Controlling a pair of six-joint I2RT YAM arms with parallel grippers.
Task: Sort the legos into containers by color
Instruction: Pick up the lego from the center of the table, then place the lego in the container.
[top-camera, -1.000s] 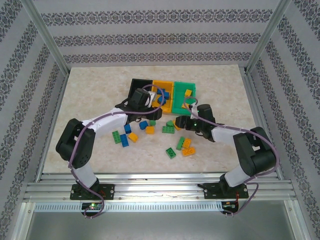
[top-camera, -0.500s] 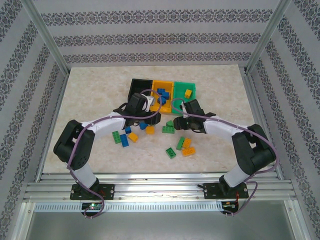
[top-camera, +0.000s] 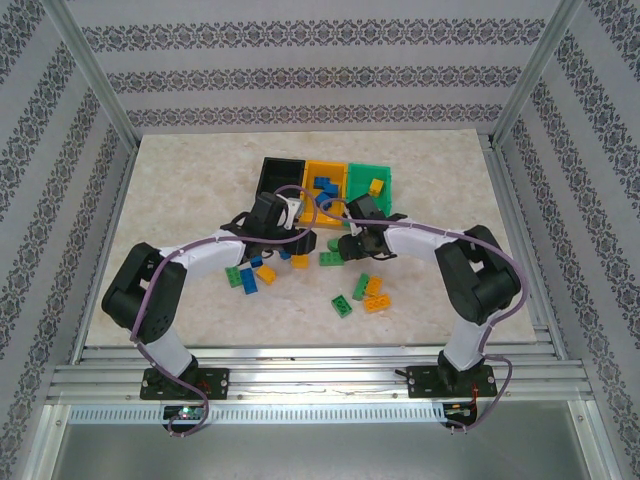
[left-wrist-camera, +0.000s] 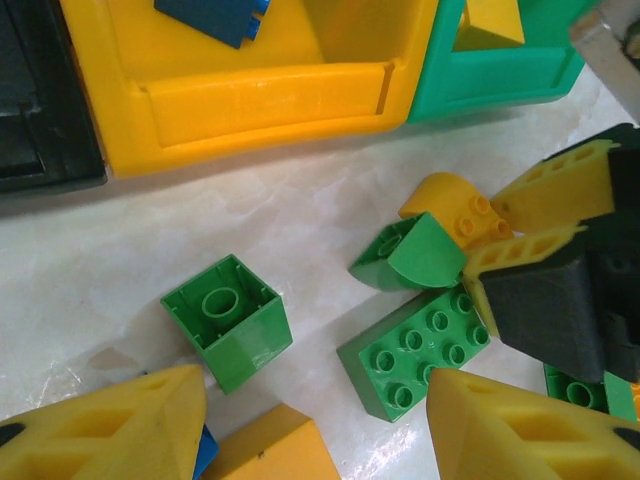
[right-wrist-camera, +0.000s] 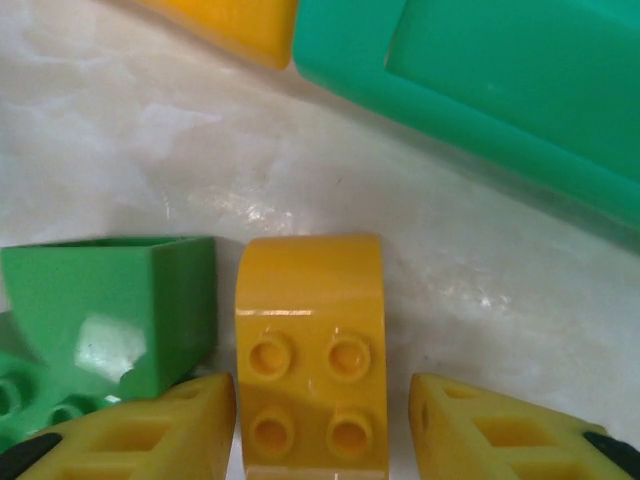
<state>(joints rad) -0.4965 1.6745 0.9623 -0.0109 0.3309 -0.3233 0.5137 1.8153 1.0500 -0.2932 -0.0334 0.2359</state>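
Although its ribbed yellow fingers (right-wrist-camera: 150, 435) flank a glossy orange-yellow brick (right-wrist-camera: 310, 350), the right tool (right-wrist-camera: 320, 400) is not clamped. One finger seems to touch the brick's side, while a strip of marbled table (right-wrist-camera: 150, 130) shows between the brick and the other finger. That brick has four round studs and a smoothly curved far end. Just beside it at 9 o'clock sits a shiny green brick (right-wrist-camera: 110, 310) with a curved face. The moulded wall of the green bin (right-wrist-camera: 480, 90) lies at 1 o'clock, and a corner of the orange bin (right-wrist-camera: 240, 25) at 11 o'clock.

From the left wrist, the left tool (left-wrist-camera: 310, 435) hangs released and partly open, gripping nothing. Below it lies a green eight-stud brick (left-wrist-camera: 415, 355). At that brick's 9 o'clock an upturned green cube (left-wrist-camera: 228, 335) shows its hollow underside with a ring inside. A blue brick (left-wrist-camera: 215, 15) rests in the orange bin.

Seen from above, the black bin (top-camera: 272, 178) ends the joined row at 12 o'clock of the loose legos (top-camera: 365, 295) scattered on the table.
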